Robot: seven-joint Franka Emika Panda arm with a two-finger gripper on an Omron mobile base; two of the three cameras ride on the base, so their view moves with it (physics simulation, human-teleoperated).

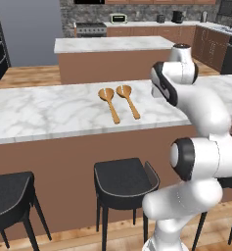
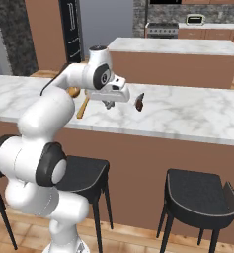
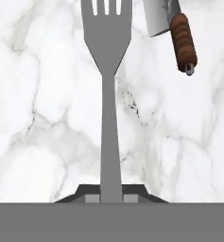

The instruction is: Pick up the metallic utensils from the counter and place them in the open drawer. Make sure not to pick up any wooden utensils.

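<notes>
writing: none legible | wooden spoons (image 1: 119, 102): two, side by side on the marble counter (image 1: 34, 110) | fork (image 3: 108, 85): one, grey metal, handle clamped between the gripper (image 3: 111, 197) fingertips, over the counter | knife (image 3: 172, 28): one, ribbed brown handle, just beside the fork head | stools (image 1: 125, 184): several, dark, below the counter edge

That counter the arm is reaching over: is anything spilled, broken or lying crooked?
Nothing stands out. The two wooden spoons lie side by side on the marble counter. In the hand view the gripper is shut on a grey fork, and a brown-handled knife lies intact beside it.
</notes>
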